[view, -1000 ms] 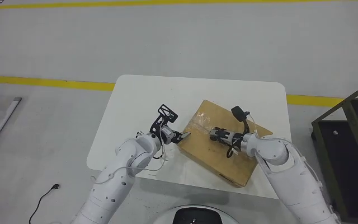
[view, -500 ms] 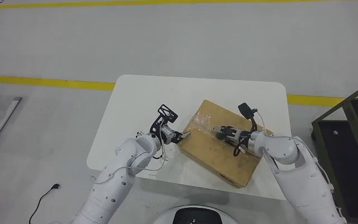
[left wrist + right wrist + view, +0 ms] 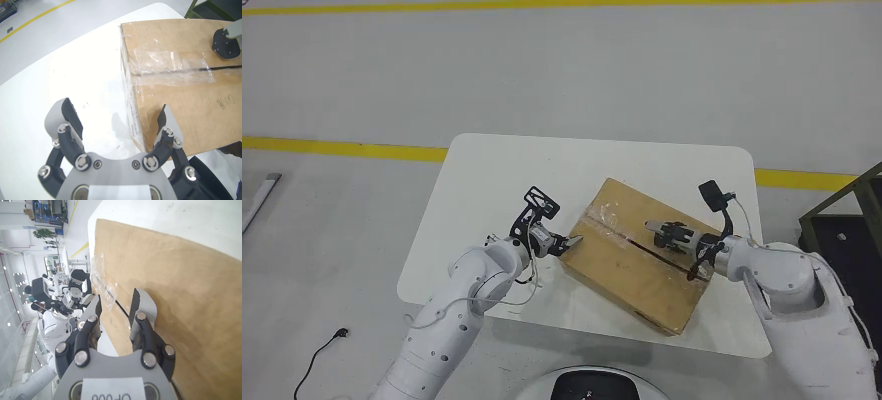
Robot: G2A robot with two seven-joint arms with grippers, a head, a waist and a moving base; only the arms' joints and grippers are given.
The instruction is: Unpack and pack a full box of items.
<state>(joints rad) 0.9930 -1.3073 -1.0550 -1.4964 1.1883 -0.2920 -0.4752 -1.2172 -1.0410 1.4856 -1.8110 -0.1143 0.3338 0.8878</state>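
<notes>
Right gripper (image 3: 117, 306): jaws part-open, nothing between them. It sits low over the lid of the box (image 3: 637, 270), beside the centre seam (image 3: 225, 67). One pad lies flat on the cardboard or just above it; I cannot tell whether it touches.

Left gripper (image 3: 119, 117): jaws spread wide, holding nothing. It is parked at the box's corner on that arm's side, one finger over the lid edge and the other over the bare table (image 3: 502, 180).

The box is closed and lies skewed on the table's right half, with one corner near the front edge.

Risks, as I judge them:
- Clear tape (image 3: 170, 64) bridges the seam at the end nearest the left gripper, wrinkled but stuck down. A pull on a flap here could lift or drag the whole box rather than open it.
- Neither gripper clamps the box. A sideways push from the right gripper could slide it toward the front edge.
- A finger pushed into the dark slit could catch on loose tape or crush the flap edge.

Change over the last second:
- The right gripper has drawn back along the seam toward its own side of the box.
- The seam now shows as a longer dark line.
- The left arm and the box have not shifted.
</notes>
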